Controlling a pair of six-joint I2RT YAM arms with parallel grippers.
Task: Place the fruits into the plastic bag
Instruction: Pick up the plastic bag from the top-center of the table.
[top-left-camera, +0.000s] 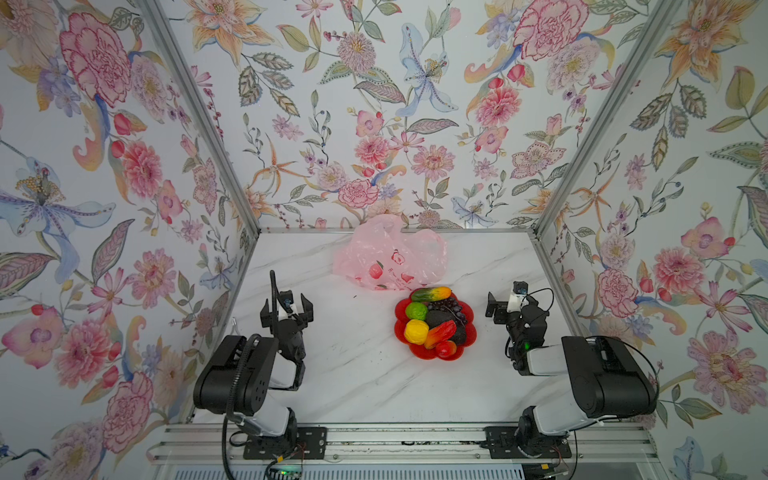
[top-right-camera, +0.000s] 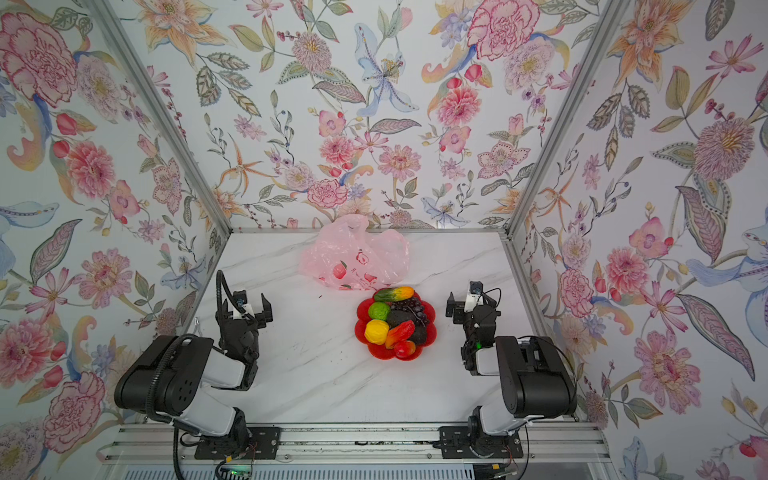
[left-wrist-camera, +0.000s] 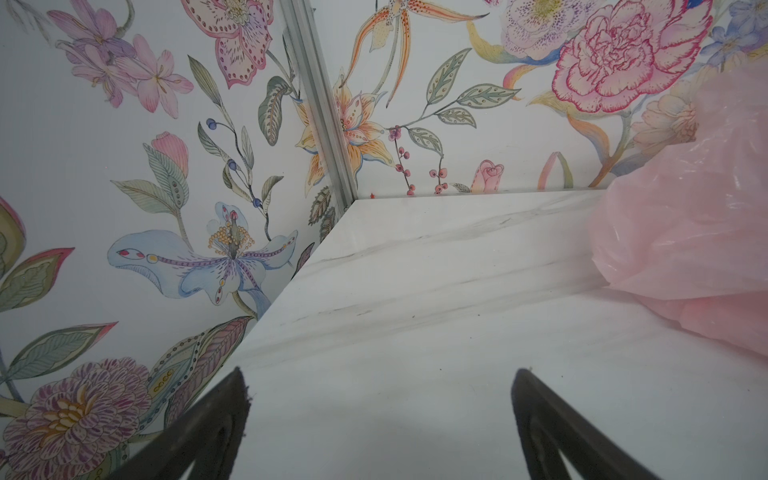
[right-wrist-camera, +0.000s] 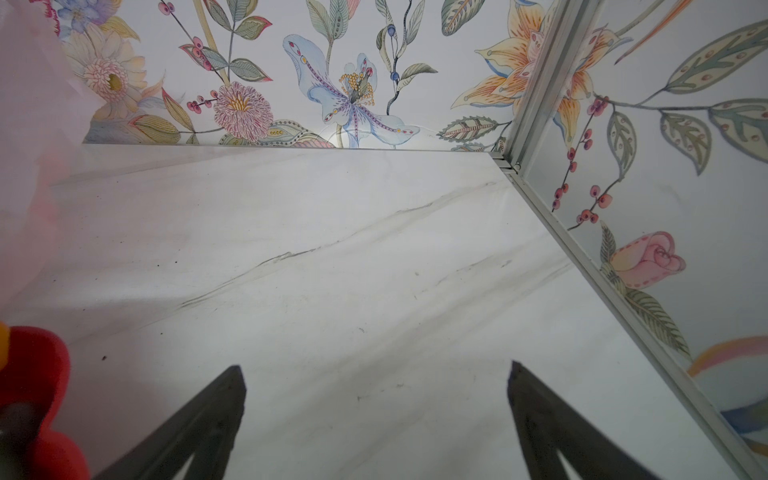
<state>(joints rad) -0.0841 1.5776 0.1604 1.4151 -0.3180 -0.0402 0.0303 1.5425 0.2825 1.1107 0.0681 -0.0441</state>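
A robotics lab booth: floral-papered panels in aluminium framing enclose a marble-look worktop; left arm and right arm are bolted to a rail along the bottom.

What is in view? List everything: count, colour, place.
bag: one, pink with red prints, back of table, behind dish
dish: one, red, mid-table
lemon: one, yellow, in dish, near side
lime: one, green, in dish, behind lemon
mango: one, green-orange, dish's far edge
grapes: one bunch, purple, beside lime
avocado: count unclear, black, dish centre
long fruit: one, red-orange, beside lemon
apple: one, red, dish's near edge
table: one, white marble
left claw: one, black, open, empty
right claw: one, black, open, empty
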